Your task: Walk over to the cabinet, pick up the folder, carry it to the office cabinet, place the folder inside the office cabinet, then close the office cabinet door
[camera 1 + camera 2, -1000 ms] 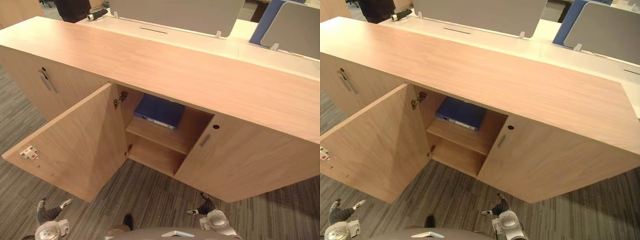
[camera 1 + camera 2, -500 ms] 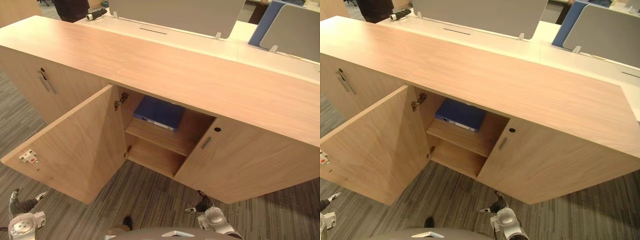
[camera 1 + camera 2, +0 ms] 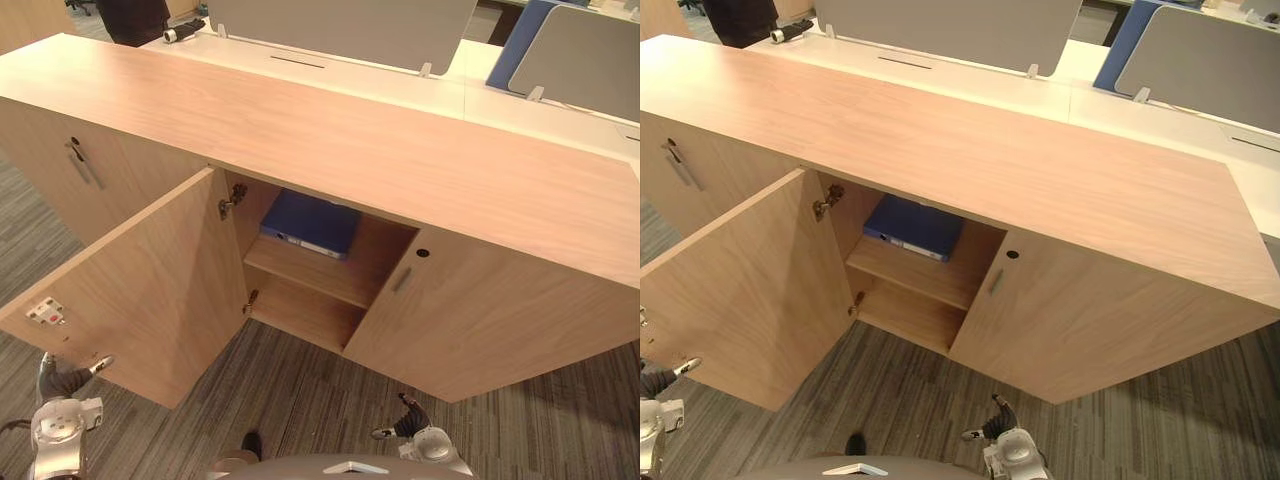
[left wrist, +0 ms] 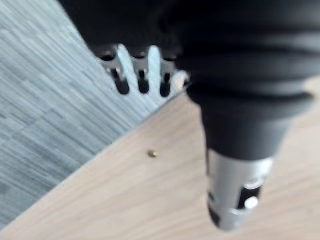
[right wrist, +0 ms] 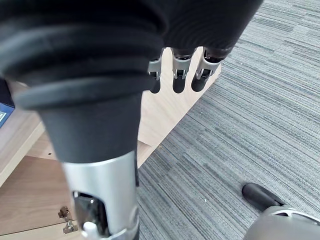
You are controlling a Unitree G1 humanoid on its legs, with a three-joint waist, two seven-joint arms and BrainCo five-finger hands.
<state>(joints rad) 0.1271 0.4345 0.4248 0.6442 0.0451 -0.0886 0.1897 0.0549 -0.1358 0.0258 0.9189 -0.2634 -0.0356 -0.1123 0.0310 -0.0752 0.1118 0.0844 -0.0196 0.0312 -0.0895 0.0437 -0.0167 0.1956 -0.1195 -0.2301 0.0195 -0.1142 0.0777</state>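
One folder (image 3: 310,222), door (image 4: 125,200) by left robot hand (image 4: 142,70)

Grey striped carpet (image 3: 300,400), white desks (image 3: 480,92), grey dividers (image 3: 340,25)

The blue folder (image 3: 312,222) lies flat on the upper shelf (image 3: 345,281) inside the office cabinet (image 3: 330,140), toward the shelf's left end, its label-bearing spine facing the shelf's front edge. The office cabinet is long, low and of light wood. Its door (image 3: 150,290) stands swung wide open to the left of the compartment, hinged beside the folder.
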